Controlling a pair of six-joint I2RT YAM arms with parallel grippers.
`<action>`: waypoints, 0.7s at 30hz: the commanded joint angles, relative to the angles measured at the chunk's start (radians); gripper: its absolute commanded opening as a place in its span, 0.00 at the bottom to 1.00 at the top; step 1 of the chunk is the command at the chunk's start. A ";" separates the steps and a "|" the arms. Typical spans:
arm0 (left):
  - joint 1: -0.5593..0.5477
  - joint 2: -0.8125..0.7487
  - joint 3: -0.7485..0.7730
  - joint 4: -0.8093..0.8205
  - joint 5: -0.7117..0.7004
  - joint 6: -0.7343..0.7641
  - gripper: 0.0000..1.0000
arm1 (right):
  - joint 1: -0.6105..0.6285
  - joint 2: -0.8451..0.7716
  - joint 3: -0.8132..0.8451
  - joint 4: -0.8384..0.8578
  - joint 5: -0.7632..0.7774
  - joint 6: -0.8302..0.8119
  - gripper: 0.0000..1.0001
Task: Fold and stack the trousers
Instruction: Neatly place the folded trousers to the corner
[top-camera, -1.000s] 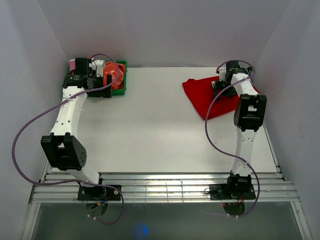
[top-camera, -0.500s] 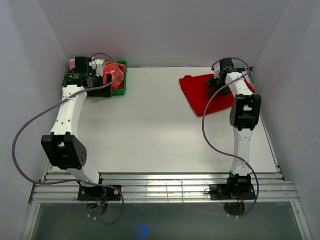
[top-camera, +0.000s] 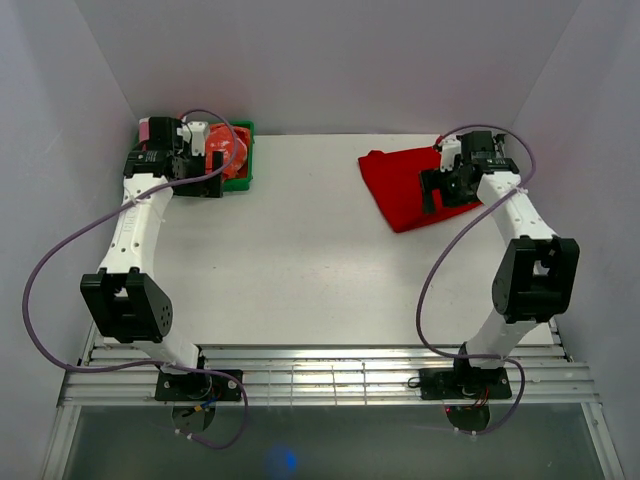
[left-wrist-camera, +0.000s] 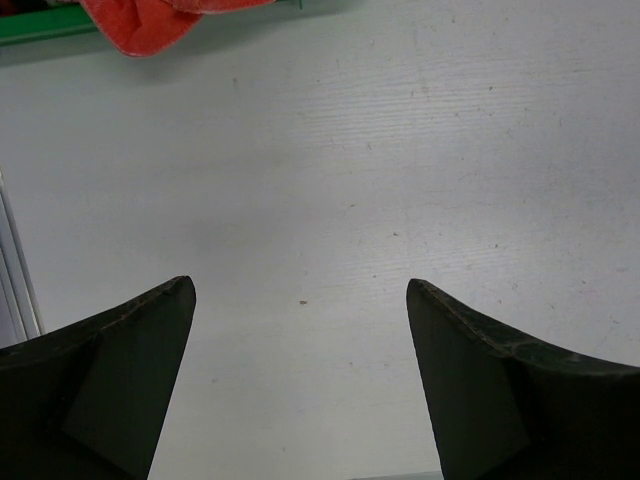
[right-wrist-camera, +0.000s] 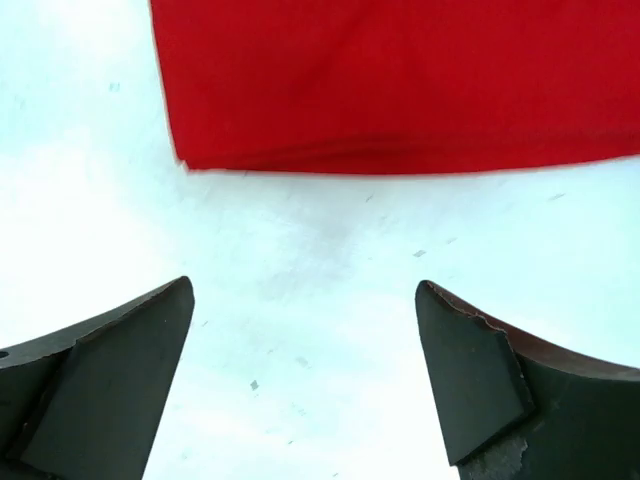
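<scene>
The red trousers (top-camera: 398, 188) lie folded in a flat pile at the back right of the table. My right gripper (top-camera: 432, 190) hangs over their right part, open and holding nothing. In the right wrist view the trousers (right-wrist-camera: 400, 80) fill the top of the picture with a straight folded edge. Bare table shows between the fingers of the right gripper (right-wrist-camera: 303, 290). My left gripper (top-camera: 205, 182) is at the back left beside the green basket, open and holding nothing. Only white table shows between the tips of the left gripper (left-wrist-camera: 300, 290).
A green basket (top-camera: 244, 152) at the back left corner holds an orange-red and white garment (top-camera: 224, 150); its rim (left-wrist-camera: 40, 25) and an orange cloth (left-wrist-camera: 140, 25) show in the left wrist view. White walls close in three sides. A slatted metal rail (top-camera: 320, 370) runs along the near edge.
The right arm's elbow has swung out to the right and its gripper has risen over the trousers. The trousers slid slightly left early on. The left arm has not moved.
</scene>
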 joint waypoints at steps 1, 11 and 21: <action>0.037 -0.082 -0.024 0.017 -0.001 -0.002 0.98 | 0.016 0.015 -0.149 0.026 -0.045 0.097 0.97; 0.043 -0.091 0.008 -0.016 -0.021 0.021 0.98 | 0.115 0.110 -0.245 0.211 -0.160 0.301 0.90; 0.046 -0.114 0.002 -0.052 -0.036 0.021 0.98 | 0.192 0.303 -0.095 0.428 -0.129 0.519 0.87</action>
